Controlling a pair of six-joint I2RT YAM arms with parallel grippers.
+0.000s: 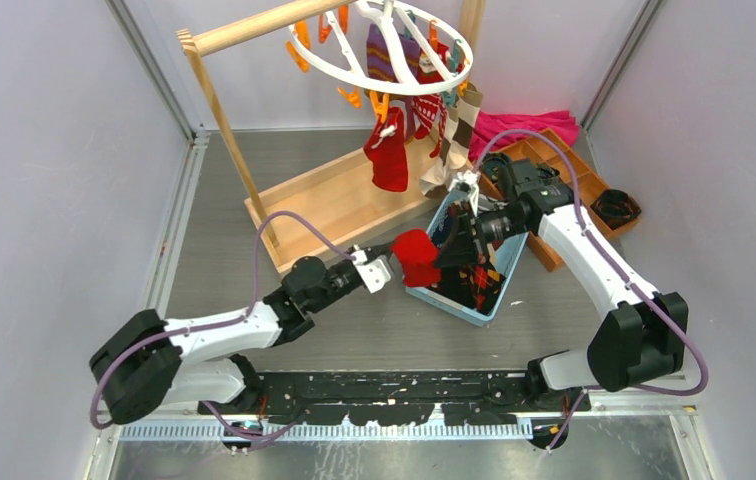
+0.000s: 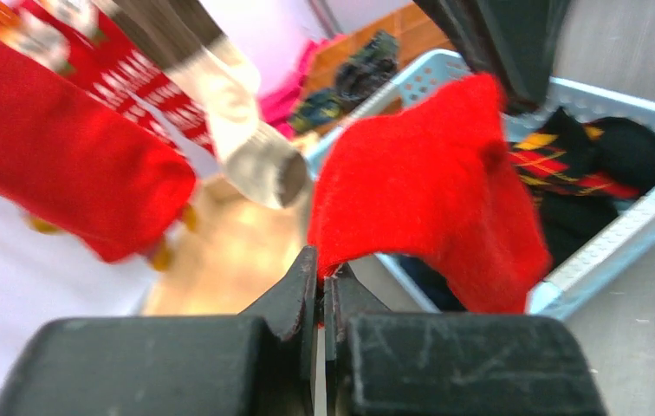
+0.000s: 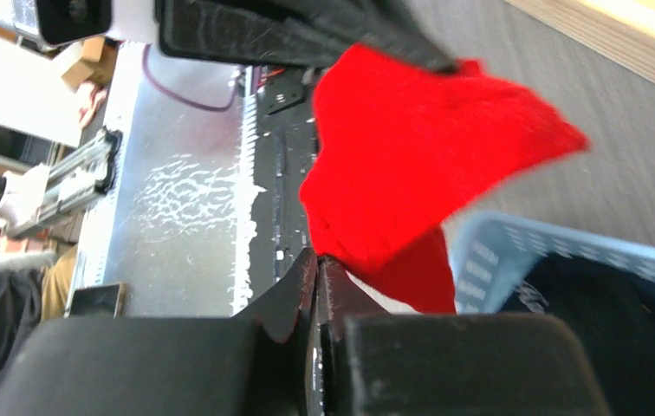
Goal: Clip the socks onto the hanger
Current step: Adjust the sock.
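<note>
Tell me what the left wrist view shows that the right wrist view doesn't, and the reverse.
Only the left wrist view: the hung red sock, a grey-tipped sock beside it, and pink cloth farther back. Only the right wrist view: the purple cable and the black base rail. Both: the loose red sock and the blue basket, with the sock pinched at opposite edges by the left tool and the right tool, both shut.
</note>
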